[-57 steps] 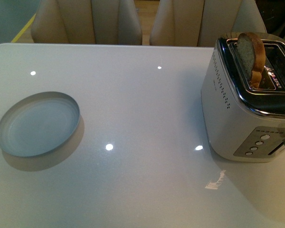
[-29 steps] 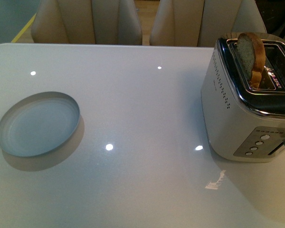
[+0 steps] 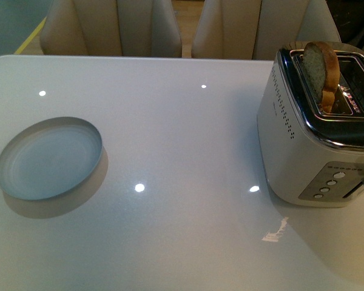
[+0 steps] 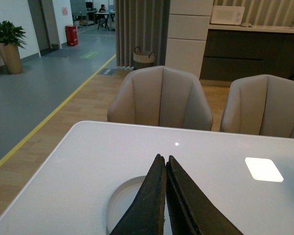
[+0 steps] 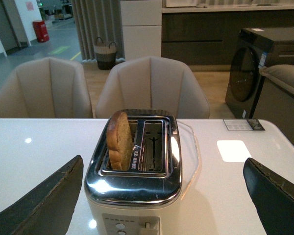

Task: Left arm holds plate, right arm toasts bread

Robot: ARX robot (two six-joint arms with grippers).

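Upright in the toaster point(image 3: 309, 151) stands the bread point(image 3: 320, 70); left jaws pressed together, right spread.

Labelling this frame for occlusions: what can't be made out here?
- Lower half of the brown wholemeal bread slice: sunk in the silver toaster slot, all views.
- Round pale blue-white plate: near side covered by the shut black left hand, left wrist view.
- Toaster's right side: cut off by the front view's edge.

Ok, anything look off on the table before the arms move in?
Nothing stands out. The bread stands upright in the toaster's left slot, sticking well out; the plate sits flat and empty. There is only a small pale smear on the table in front of the toaster.
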